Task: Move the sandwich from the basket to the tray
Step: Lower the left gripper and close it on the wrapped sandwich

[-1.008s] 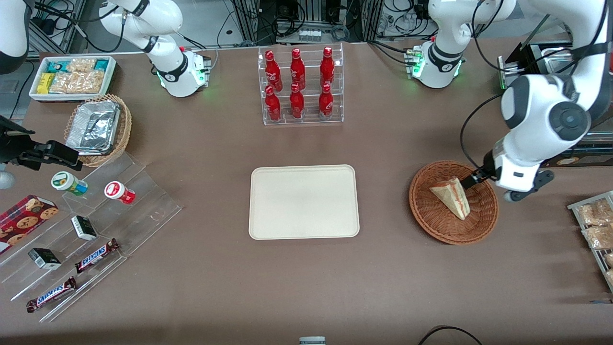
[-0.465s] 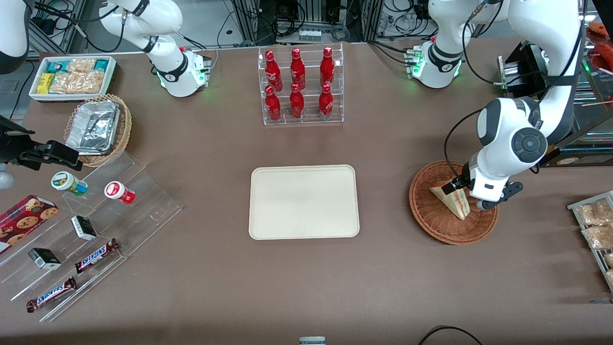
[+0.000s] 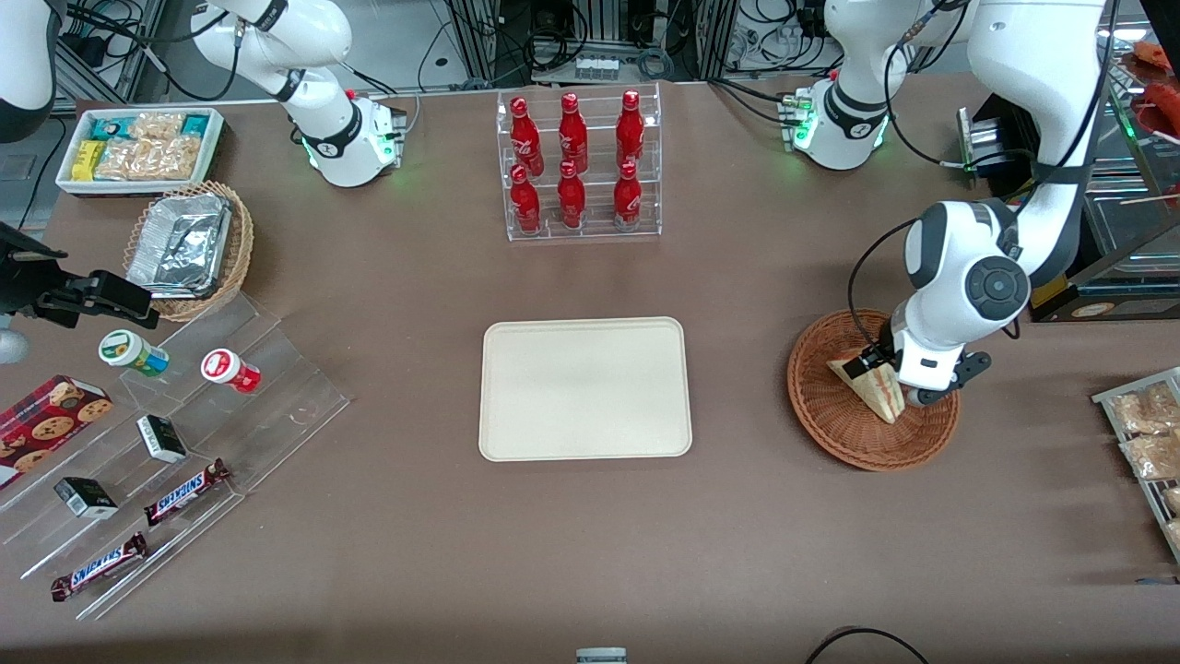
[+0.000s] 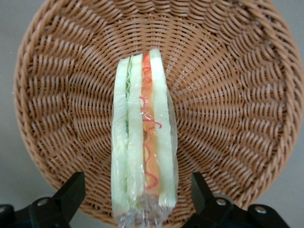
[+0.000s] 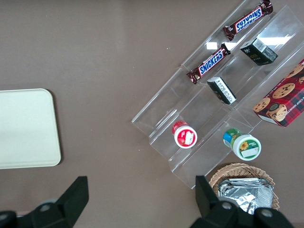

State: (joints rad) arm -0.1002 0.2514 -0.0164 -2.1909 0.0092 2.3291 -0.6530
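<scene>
The sandwich (image 3: pixel 871 387) (image 4: pixel 142 137), a wrapped pale wedge with orange and green filling layers, stands on edge in the round reddish-brown wicker basket (image 3: pixel 834 420) (image 4: pixel 228 95). My gripper (image 3: pixel 887 371) (image 4: pixel 137 194) hangs low over the basket, open, with one black finger (image 4: pixel 71 192) on each side of the sandwich and a gap between each finger and the wrap. The cream tray (image 3: pixel 584 388) (image 5: pixel 26 128) lies flat at the table's middle, toward the parked arm from the basket, with nothing on it.
A clear rack of red bottles (image 3: pixel 578 166) stands farther from the front camera than the tray. Bagged snacks (image 3: pixel 1148 433) lie at the working arm's end. A stepped clear display (image 3: pixel 184 433) with bars, cups and boxes, a tan basket of foil containers (image 3: pixel 189 247) and a white snack bin (image 3: pixel 138 148) sit toward the parked arm's end.
My gripper has dropped lower over the basket, ending astride the sandwich. The sandwich and basket have not moved.
</scene>
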